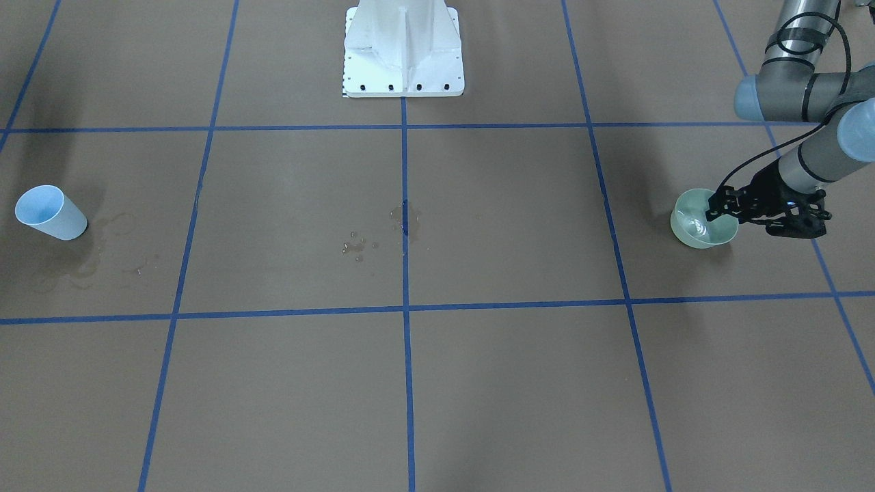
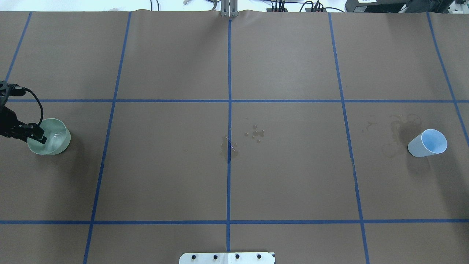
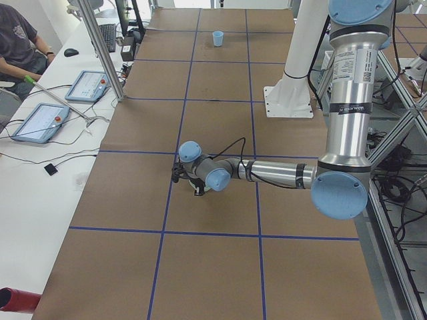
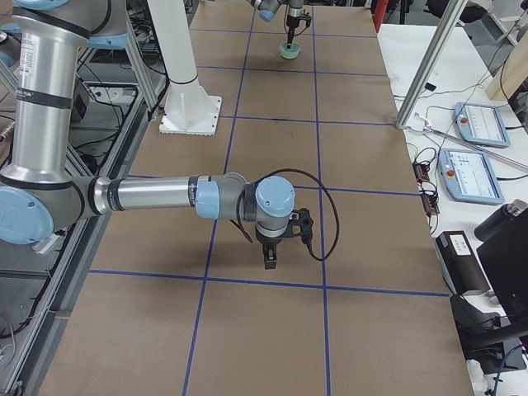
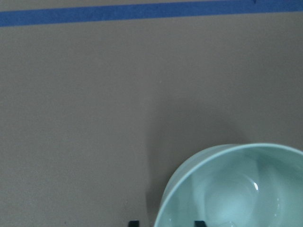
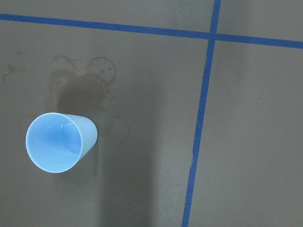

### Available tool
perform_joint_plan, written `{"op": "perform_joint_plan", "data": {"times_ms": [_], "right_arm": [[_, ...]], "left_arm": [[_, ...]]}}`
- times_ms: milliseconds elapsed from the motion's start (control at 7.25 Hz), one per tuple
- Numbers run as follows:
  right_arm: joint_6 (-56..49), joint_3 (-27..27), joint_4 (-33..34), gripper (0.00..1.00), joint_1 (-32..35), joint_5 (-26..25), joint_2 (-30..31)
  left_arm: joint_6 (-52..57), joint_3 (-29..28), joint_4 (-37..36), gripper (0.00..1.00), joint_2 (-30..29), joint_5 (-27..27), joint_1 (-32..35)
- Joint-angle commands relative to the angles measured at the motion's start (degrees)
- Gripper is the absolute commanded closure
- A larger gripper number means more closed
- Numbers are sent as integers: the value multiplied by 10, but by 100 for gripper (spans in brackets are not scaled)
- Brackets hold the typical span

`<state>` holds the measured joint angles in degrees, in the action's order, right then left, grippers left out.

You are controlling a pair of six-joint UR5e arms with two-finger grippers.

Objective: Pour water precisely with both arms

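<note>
A pale green bowl (image 2: 55, 143) stands at the table's left end and holds a little clear water (image 5: 255, 186) with white glints. My left gripper (image 2: 36, 135) is at its rim. In the left wrist view the two fingertips (image 5: 134, 222) stand apart, one outside the wall and one inside; the gripper looks open. A light blue cup (image 2: 428, 143) stands upright at the right end, also in the right wrist view (image 6: 61, 142). My right gripper (image 4: 271, 247) hovers above that area; it is open.
Spilled drops (image 2: 256, 132) and a wet patch (image 2: 229, 148) lie at the table's middle. Dried water rings (image 2: 397, 128) lie next to the blue cup. The white pedestal (image 1: 403, 51) stands at the robot's side. Tablets (image 3: 40, 121) lie on a side bench.
</note>
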<state>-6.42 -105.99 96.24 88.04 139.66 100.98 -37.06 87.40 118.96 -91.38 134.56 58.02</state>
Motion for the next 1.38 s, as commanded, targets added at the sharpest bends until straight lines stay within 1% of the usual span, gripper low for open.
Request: {"op": "perform_joint_plan", "data": {"times_ms": [0,138,276,414,552,690,828,966,1103,1241], "right_arm": [[0,0,1,0,0,1,1],[0,-2,0,0,0,1,5],[0,-2,0,0,-1,1,5],[0,-2,0,0,0,1,5],[0,-2,0,0,-1,1,5],[1,-2,1,0,-1,1,5],[1,-2,1,0,-1,1,5],[1,-2,1,0,-1,1,5],[1,-2,1,0,-1,1,5],[1,-2,0,0,-1,1,5]], "left_arm": [[-74,7,-51,100,-60,61,0],[-153,28,-61,100,-101,67,-1],[-238,37,-61,100,-153,82,-21],[-347,39,-62,100,-215,77,-65],[-419,35,-61,100,-263,65,-116],[-453,29,-63,100,-307,11,-160],[-489,-4,-63,100,-352,-32,-201],[-493,-45,-63,100,-388,-70,-224],[-493,-60,-62,100,-399,-101,-246],[-492,-69,-62,100,-410,-109,-252]]}}
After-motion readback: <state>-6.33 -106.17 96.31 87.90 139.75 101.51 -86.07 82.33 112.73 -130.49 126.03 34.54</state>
